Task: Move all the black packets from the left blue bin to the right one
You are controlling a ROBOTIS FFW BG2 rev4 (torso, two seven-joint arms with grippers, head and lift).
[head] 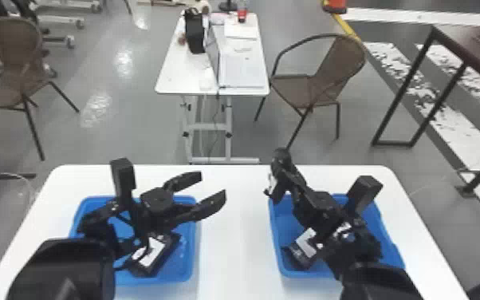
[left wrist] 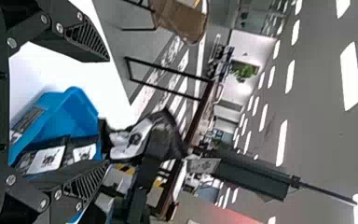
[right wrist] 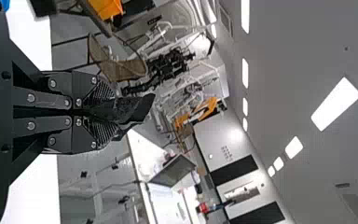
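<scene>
In the head view my left gripper stands open over the right side of the left blue bin, its fingers pointing toward the table's middle. My right gripper is above the far left corner of the right blue bin, shut on a black packet. One black packet with a white label lies in the left bin, and several more in the right bin. In the left wrist view, nothing is between the fingers of my left gripper; the held packet is beyond them. The right wrist view shows my right gripper clamping the packet.
Both bins stand on a white table, with a strip of tabletop between them. In the left wrist view several packets lie in a blue bin. Beyond are a second table with a laptop and a brown chair.
</scene>
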